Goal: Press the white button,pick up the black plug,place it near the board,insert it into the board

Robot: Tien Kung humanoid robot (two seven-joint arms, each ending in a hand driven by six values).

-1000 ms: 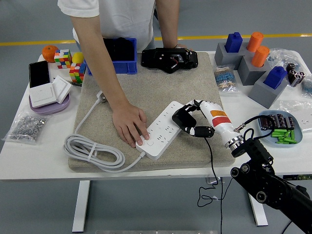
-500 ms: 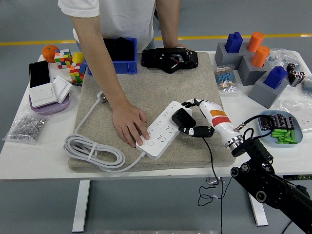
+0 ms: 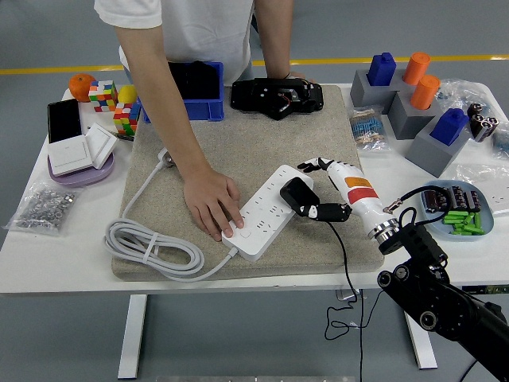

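Beige mat (image 3: 238, 151): black plug (image 3: 298, 195) on board (image 3: 266, 211).

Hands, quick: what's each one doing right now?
Left hand: not in view.
Right hand: fingers opened, letting go of the black plug, at the power strip.

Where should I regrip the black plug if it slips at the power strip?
Take the black plug by its blocky body, across its two flat sides, coming from the right, where the right hand already is. Its cable trails off toward the table's near edge, and the white power strip and the person's hand crowd its left.
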